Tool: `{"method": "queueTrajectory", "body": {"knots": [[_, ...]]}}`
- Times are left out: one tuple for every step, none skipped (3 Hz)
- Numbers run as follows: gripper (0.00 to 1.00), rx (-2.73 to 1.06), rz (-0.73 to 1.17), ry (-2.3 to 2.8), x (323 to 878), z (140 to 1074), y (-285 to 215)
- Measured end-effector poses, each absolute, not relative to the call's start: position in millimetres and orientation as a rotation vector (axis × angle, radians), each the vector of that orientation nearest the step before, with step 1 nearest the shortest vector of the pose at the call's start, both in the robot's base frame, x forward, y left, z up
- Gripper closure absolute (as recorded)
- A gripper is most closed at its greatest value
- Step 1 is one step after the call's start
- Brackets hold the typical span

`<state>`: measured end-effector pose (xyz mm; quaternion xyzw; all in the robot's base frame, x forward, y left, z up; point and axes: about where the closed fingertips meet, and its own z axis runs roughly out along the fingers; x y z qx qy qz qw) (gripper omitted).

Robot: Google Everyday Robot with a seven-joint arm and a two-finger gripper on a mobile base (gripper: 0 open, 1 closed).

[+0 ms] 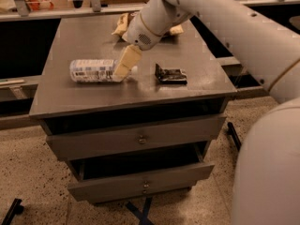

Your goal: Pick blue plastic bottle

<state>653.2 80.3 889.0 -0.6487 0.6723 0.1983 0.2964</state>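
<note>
The blue plastic bottle [93,71] lies on its side on the left part of the grey cabinet top [93,97], its white cap pointing right. My gripper [122,71] reaches down from the white arm at the upper right and sits over the bottle's cap end. One tan finger [124,63] shows in front of the bottle's neck, and the cap peeks out to its right.
A small black packet [170,74] lies to the right of the bottle. A brown snack bag [123,23] lies at the back of the top, partly hidden by the arm. The cabinet's lower drawer [140,175] stands pulled out. A dark rack stands behind.
</note>
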Motion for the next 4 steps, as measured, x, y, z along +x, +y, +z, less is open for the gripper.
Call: {"method": "queueTrajectory", "body": {"knots": [[0.0,-1.751,0.541,1.828,655.9,864.4,91.4],[0.16,-1.769,0.56,1.856,654.7,848.5,101.7],[0.28,-1.773,0.556,1.893,654.5,841.9,104.1],[0.59,-1.74,0.596,1.918,655.2,851.4,100.7]]}}
